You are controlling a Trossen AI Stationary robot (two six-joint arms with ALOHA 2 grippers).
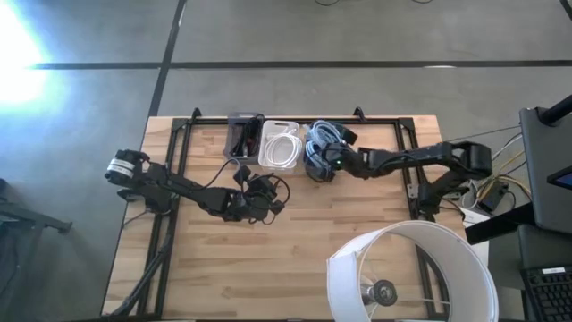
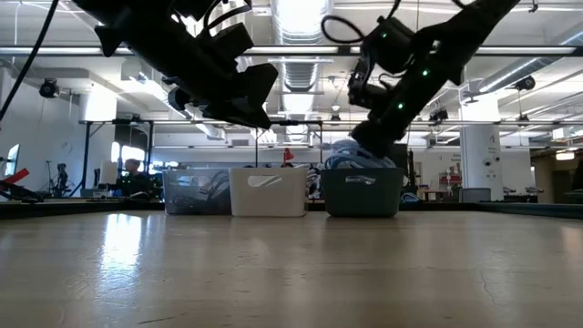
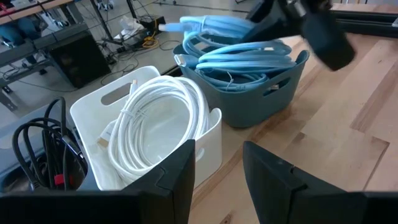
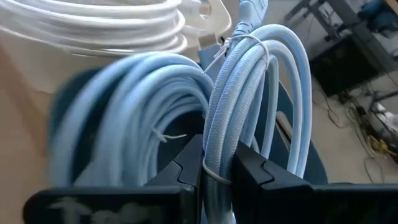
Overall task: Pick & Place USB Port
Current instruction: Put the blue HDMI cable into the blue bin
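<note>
Your light-blue cable coil (image 4: 239,106) sits right between the right gripper (image 4: 217,180) fingers, which pinch one bundled loop of it; the thin white tie (image 4: 245,45) that binds the bundle wraps the strands just beyond the fingertips, and the rest of the coil loops up and to the right of the jaws over the blue-grey bin (image 1: 319,154). You hold only part of the bundle, so if you lift fast the tie may slip and the loose loops could sag, snag on the bin rim or drag a second coil lying under it. The white bin (image 3: 134,134) with its white cable (image 3: 158,121) stands just beside the grip, and a swing that way could knock it. Your left gripper (image 3: 217,174) hangs above the table with fingers spread and nothing between them, facing those bins, near enough that a wide carry could cross its path.
</note>
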